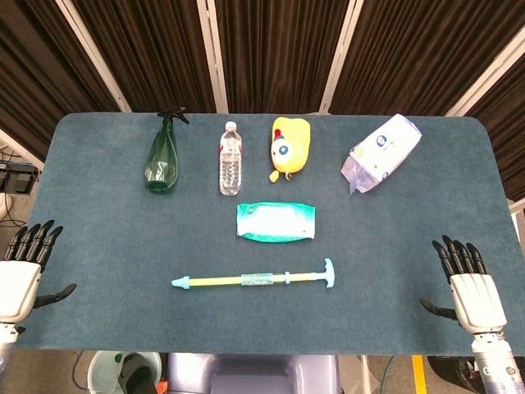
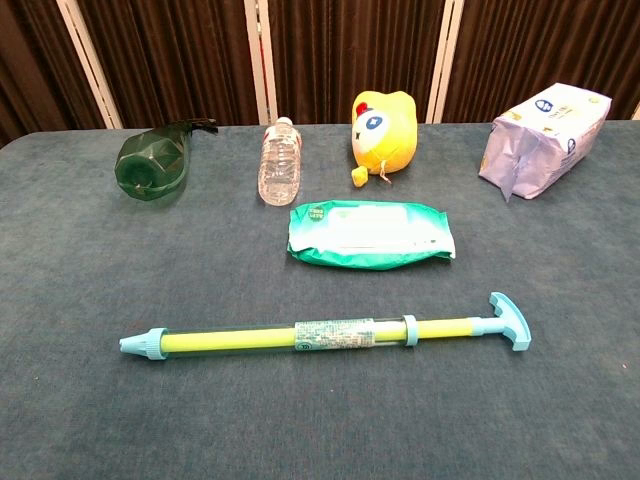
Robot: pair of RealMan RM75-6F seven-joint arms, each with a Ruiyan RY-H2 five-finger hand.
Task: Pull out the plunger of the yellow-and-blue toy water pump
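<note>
The toy water pump [image 1: 254, 280] [image 2: 320, 334] lies flat on the blue table near the front edge, a yellow tube with a light-blue nozzle at the left end. Its blue T-handle [image 1: 328, 273] [image 2: 510, 320] points right, with a short length of yellow plunger rod showing beyond the collar. My left hand [image 1: 23, 275] hovers at the front left corner, fingers apart and holding nothing, well left of the nozzle. My right hand [image 1: 469, 284] hovers at the front right corner, also spread and holding nothing, well right of the handle. Neither hand shows in the chest view.
Behind the pump lies a green wet-wipes pack [image 1: 276, 222] [image 2: 371, 235]. Along the back lie a dark green spray bottle [image 1: 162, 156] [image 2: 152, 160], a clear water bottle [image 1: 230, 159] [image 2: 279, 162], a yellow plush toy [image 1: 289, 147] [image 2: 383, 130] and a white-purple tissue pack [image 1: 380, 153] [image 2: 543, 136].
</note>
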